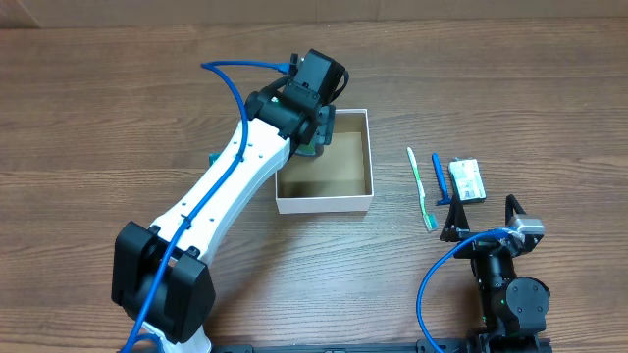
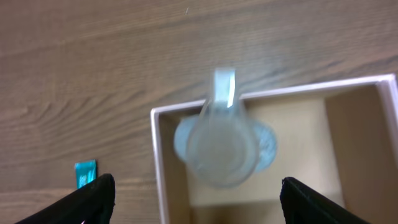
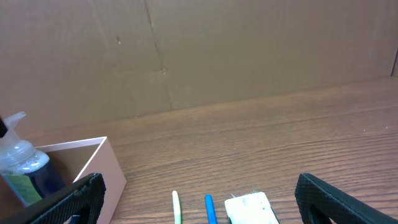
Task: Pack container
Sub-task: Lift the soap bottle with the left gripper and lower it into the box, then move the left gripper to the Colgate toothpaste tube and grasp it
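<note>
The container (image 1: pixel 324 205) is a square white box with a brown inside, at the table's middle. My left gripper (image 1: pixel 312 126) hangs over its far left corner, open. In the left wrist view a small clear bottle (image 2: pixel 221 146) stands inside the container (image 2: pixel 159 162) at that corner, below and between my spread fingers (image 2: pixel 196 186), apart from both. The bottle (image 3: pixel 17 158) also shows in the right wrist view, rising above the container wall (image 3: pixel 107 169). My right gripper (image 1: pixel 483 218) is open and empty near the front right, just in front of the toiletries.
A green toothbrush (image 1: pixel 422 188), a blue toothbrush-like stick (image 1: pixel 440 177) and a white-and-green packet (image 1: pixel 468 180) lie to the right of the container. A small teal packet (image 1: pixel 212 157) lies to its left by my left arm. A cardboard wall stands at the back.
</note>
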Action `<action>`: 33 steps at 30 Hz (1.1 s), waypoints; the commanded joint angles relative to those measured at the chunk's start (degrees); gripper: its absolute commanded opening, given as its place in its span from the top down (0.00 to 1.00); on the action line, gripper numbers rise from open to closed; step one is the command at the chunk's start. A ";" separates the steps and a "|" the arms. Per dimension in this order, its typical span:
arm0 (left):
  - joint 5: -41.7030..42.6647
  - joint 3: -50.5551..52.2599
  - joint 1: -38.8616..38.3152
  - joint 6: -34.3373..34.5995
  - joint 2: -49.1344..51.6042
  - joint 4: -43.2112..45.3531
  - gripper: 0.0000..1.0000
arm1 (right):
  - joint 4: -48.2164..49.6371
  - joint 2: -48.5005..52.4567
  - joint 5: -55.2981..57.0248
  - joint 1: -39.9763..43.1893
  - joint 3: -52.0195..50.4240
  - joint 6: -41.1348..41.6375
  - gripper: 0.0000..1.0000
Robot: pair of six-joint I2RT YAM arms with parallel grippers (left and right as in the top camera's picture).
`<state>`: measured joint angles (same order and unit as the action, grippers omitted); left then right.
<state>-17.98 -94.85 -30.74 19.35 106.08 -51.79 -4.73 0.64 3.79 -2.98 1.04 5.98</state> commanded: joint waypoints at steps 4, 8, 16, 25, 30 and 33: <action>3.61 -1.01 3.76 5.53 -13.75 -15.23 0.13 | 0.28 -0.39 -0.04 0.11 -0.59 -0.04 0.00; 7.32 -0.98 4.57 5.55 -19.98 -26.34 0.10 | 0.28 -0.39 -0.04 0.11 -0.59 -0.04 0.00; 7.54 6.40 4.59 8.63 -26.53 -31.23 0.10 | 0.28 -0.39 -0.04 0.11 -0.59 -0.04 0.00; 3.63 25.97 7.17 13.00 -37.40 -21.66 0.07 | 0.28 -0.39 -0.04 0.11 -0.59 -0.04 0.00; 6.14 34.49 14.25 9.94 -37.03 -9.84 0.05 | 0.28 -0.39 -0.04 0.11 -0.59 -0.04 0.00; 10.36 35.80 18.32 5.01 -35.56 -4.09 0.09 | 0.31 -0.39 -0.04 0.11 -0.59 -0.04 0.00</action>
<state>-11.55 -60.18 -15.79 29.41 69.47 -59.42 -4.75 0.64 3.79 -2.98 1.04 6.00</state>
